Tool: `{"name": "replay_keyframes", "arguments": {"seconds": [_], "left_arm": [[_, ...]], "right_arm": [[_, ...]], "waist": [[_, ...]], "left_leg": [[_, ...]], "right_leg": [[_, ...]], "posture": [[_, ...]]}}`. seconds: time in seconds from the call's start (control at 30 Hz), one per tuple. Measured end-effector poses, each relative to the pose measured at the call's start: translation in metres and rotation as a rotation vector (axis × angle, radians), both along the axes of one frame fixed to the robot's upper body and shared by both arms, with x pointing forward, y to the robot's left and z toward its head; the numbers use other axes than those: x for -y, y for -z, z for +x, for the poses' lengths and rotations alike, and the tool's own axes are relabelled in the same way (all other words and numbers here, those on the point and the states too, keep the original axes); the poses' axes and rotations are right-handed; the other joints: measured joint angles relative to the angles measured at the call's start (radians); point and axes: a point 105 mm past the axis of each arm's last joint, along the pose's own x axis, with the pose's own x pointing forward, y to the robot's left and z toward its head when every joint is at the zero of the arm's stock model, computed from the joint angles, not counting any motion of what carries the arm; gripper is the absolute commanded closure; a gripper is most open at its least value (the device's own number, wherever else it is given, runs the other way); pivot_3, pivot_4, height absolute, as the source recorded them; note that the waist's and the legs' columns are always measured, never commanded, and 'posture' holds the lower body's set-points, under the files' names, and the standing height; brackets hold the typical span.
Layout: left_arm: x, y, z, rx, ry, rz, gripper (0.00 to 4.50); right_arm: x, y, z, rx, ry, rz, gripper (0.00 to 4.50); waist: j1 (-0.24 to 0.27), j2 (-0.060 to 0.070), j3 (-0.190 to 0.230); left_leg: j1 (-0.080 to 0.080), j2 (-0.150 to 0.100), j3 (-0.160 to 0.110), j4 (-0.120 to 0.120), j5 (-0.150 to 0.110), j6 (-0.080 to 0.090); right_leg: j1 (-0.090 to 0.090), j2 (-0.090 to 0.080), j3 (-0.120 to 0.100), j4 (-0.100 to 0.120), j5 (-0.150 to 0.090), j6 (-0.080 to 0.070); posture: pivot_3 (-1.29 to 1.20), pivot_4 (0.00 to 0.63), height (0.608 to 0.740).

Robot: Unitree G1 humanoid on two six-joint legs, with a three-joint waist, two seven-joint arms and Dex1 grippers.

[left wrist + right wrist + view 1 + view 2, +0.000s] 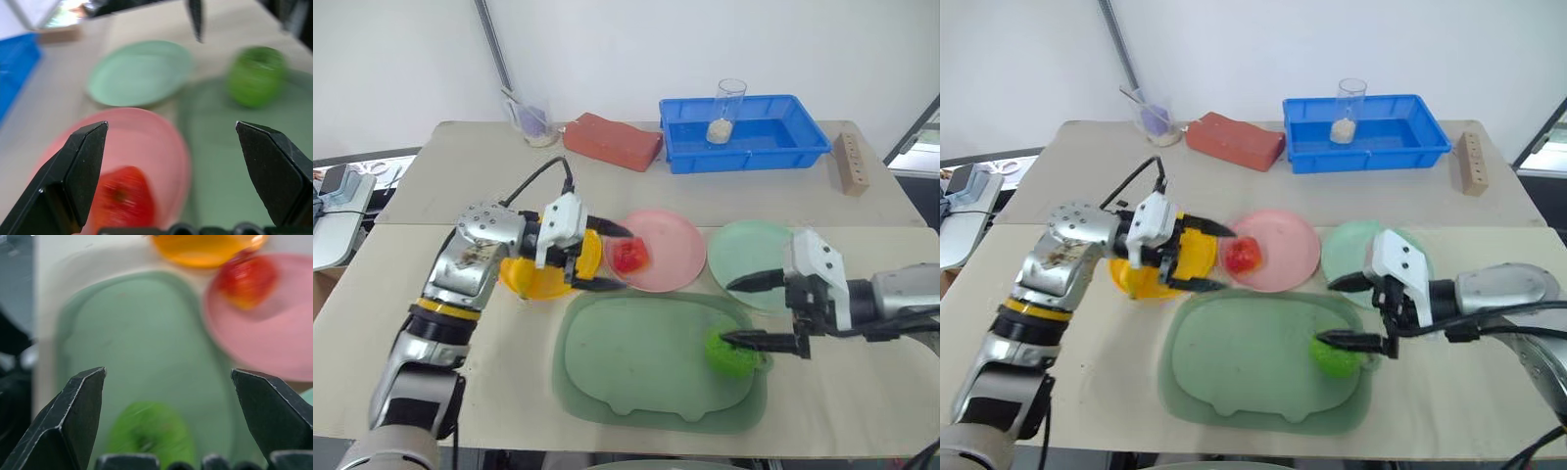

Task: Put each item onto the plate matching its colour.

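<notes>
A red-and-yellow fruit (628, 256) rests on the near left part of the pink plate (674, 245). My left gripper (628, 260) is open, and its fingertips are held above and short of this fruit without closing on it. Behind that hand, the yellow plate (530, 281) is partly hidden. The bright green apple (730, 354) lies on the right end of the dark-green tray (626, 377). My right gripper (726, 313) is open just above the apple, its lower finger over the apple's top edge. The mint plate (751, 250) sits bare behind that gripper.
At the back of the table are a blue bin (773, 137) with a glass (726, 110) in it, a red brick-like block (612, 140), a cup (530, 119) and a wooden block (850, 162). The tray takes up the middle front.
</notes>
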Motion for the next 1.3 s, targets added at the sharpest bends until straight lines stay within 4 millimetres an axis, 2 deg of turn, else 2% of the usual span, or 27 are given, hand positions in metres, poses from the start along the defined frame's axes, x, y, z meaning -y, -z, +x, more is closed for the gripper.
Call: {"name": "replay_keyframes", "arguments": {"seconds": [0.2, 0.53, 0.77, 0.93, 1.0, 1.17, 1.27, 1.3], "left_arm": [[0.001, 0.019, -0.042, 0.020, 0.176, 0.083, 0.05], [0.008, 0.012, -0.051, 0.057, 0.222, 0.054, 0.05], [0.010, 0.013, -0.055, 0.053, 0.234, 0.050, 0.05], [0.011, 0.013, -0.055, 0.055, 0.230, 0.041, 0.00], [0.011, 0.013, -0.055, 0.056, 0.228, 0.038, 0.00], [0.013, 0.011, -0.052, 0.060, 0.211, 0.025, 0.00], [0.016, 0.003, -0.039, 0.057, 0.159, 0.007, 0.00], [0.018, -0.001, -0.032, 0.054, 0.123, -0.011, 0.00]], "right_arm": [[0.005, 0.019, -0.016, -0.054, -0.027, -0.064, 0.00], [0.023, 0.049, -0.010, 0.029, -0.025, -0.193, 0.00], [0.016, 0.055, -0.008, 0.061, -0.034, -0.171, 0.00], [0.008, 0.056, -0.004, 0.074, -0.035, -0.143, 1.49], [0.008, 0.057, -0.004, 0.065, -0.032, -0.144, 1.90], [0.007, 0.054, -0.004, 0.034, -0.022, -0.126, 2.05], [0.007, 0.037, 0.007, 0.066, 0.017, -0.091, 2.06], [0.010, 0.026, 0.017, 0.093, 0.059, -0.062, 2.06]], "waist": [[0.006, -0.003, 0.002], [0.002, -0.005, 0.003], [0.002, -0.005, 0.003], [0.002, -0.005, 0.003], [0.003, -0.005, 0.003], [0.003, -0.005, 0.003], [0.003, -0.005, 0.003], [0.002, -0.005, 0.003]], "left_leg": [[-0.001, 0.000, 0.000, 0.001, 0.000, 0.000], [-0.001, 0.000, 0.000, 0.002, 0.000, 0.000], [0.000, 0.000, -0.001, 0.002, 0.000, 0.000], [0.000, 0.000, -0.001, 0.002, 0.000, 0.000], [0.000, 0.000, -0.001, 0.002, 0.000, 0.000], [0.000, 0.000, -0.001, 0.002, 0.000, 0.000], [0.000, -0.001, -0.002, 0.003, 0.000, 0.000], [0.001, -0.001, -0.002, 0.003, 0.000, 0.000]], "right_leg": [[0.001, 0.000, 0.000, -0.001, 0.000, 0.000], [0.001, 0.000, 0.000, -0.002, -0.002, 0.002], [0.003, 0.000, 0.000, -0.002, -0.002, 0.002], [0.003, 0.000, 0.000, -0.002, -0.002, 0.002], [0.003, 0.000, 0.000, -0.002, -0.002, 0.002], [0.004, 0.000, 0.000, -0.002, -0.002, 0.002], [0.004, 0.000, 0.000, -0.002, -0.002, 0.002], [0.005, 0.000, -0.001, -0.002, -0.002, 0.002]], "posture": [[0.00, 0.150, 0.740], [0.00, 0.150, 0.740], [0.00, 0.150, 0.740], [0.00, 0.150, 0.740], [0.00, 0.150, 0.740], [0.00, 0.150, 0.740], [0.00, 0.150, 0.740], [0.00, 0.150, 0.740]]}}
